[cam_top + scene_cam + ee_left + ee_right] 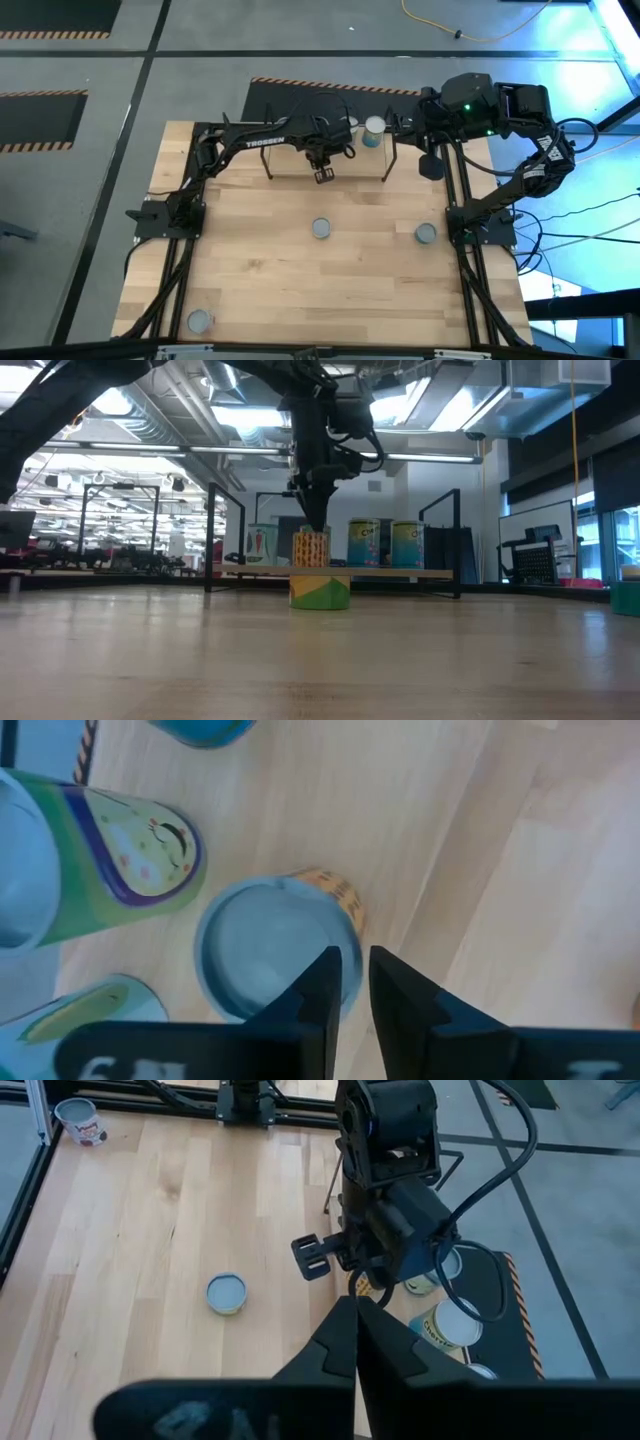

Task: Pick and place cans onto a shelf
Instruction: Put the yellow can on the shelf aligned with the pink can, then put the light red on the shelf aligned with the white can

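The shelf (400, 572) stands at the table's far edge, its wire legs (390, 160) showing from above. Several cans stand upright on its board; one has green sides (120, 860) and one a white top (373, 130). My left gripper (355, 975) points down over the shelf's middle (322, 168) and is shut on an orange-sided can (311, 547) with a silver-grey top. My right gripper (355, 1320) is shut and empty, hovering by the shelf's right end (432, 165). My left gripper pinches the orange can's rim (352, 925) between its two fingers, one finger over the top and one outside the wall. The fingers come from above, pointing down. The can stands upright with its base on the shelf board.
Three loose cans stand on the table: one at the middle (320, 228), which shows green and yellow in front of the shelf (320, 592), one at the right (425, 233) and one at the near left corner (198, 320). Black rails run along both table sides.
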### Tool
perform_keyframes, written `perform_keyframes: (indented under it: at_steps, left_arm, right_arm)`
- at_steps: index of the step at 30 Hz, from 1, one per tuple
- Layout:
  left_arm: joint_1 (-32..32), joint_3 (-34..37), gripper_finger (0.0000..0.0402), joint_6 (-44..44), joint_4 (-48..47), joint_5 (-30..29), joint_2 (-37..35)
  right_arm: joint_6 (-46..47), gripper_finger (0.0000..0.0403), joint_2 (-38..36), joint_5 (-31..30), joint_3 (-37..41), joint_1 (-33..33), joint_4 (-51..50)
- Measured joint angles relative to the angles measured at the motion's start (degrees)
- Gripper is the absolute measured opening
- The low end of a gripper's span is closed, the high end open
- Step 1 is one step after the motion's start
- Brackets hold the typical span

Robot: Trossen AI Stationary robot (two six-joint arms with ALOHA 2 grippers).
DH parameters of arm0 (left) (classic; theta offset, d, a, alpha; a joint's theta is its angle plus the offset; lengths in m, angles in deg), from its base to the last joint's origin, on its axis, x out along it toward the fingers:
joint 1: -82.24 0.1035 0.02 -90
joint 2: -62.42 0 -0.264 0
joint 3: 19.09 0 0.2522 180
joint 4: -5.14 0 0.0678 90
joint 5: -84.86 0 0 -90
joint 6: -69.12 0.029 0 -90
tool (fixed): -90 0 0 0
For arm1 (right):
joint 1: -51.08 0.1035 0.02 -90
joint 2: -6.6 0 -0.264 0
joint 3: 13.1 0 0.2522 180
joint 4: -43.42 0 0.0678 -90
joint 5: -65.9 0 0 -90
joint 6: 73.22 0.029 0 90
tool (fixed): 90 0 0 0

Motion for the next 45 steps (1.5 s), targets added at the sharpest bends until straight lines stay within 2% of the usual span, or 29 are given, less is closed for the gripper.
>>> perform_keyframes:
  at_steps: [5,9,11,16,18,22,24,27,33,38,45]
  left_arm:
    - [-0.6,0.0,0.0048,-2.2,-0.5,-0.1,-1.4]
    - [-1.7,-1.7,0.0045,-3.5,-3.8,2.5,-3.2]
    - [-2.5,-4.6,0.0044,-4.4,-7.5,3.5,-4.1]
    - [-5.0,-15.6,0.0044,-11.3,-24.5,4.5,-4.5]
    - [-6.4,-19.1,0.0044,-15.3,-25.6,4.9,-4.8]
    - [-8.9,-21.2,0.0044,-25.3,-25.4,13.9,-8.8]
    - [-9.9,-20.1,0.0044,-31.2,-25.3,14.4,-11.6]
    - [-12.2,-18.7,0.0044,-37.0,-25.5,8.7,-14.7]
    - [-17.8,-16.2,0.0044,-49.9,-25.4,5.0,-20.7]
    - [-22.5,-7.7,0.0039,-59.6,-25.3,3.3,-26.0]
    - [-29.5,6.7,0.0027,-74.3,-25.6,7.6,-33.2]
  right_arm:
    - [0.0,0.0005,0.0,0.0,0.0,0.0,-0.6]
    - [0.0,0.0005,0.0,0.0,0.0,0.0,-0.9]
    - [-0.1,0.0005,0.0,0.0,0.0,0.0,-0.9]
    - [-0.1,0.0005,0.0,0.0,0.0,0.0,-0.8]
    - [-0.2,0.0005,0.0,-0.1,0.0,0.0,-0.8]
    - [-0.3,0.0005,0.0,-0.1,0.0,0.0,-0.8]
    - [-0.8,0.0005,0.0,-0.1,0.0,0.0,-0.8]
    - [-2.5,0.0005,0.0,-0.1,0.0,0.0,-0.8]
    - [-3.9,0.0007,0.0,-0.2,0.0,0.0,-1.2]
    - [-4.8,0.001,0.0,-0.1,0.0,0.0,-2.2]
    - [-4.8,0.0011,0.0,-0.1,0.0,0.0,-3.0]
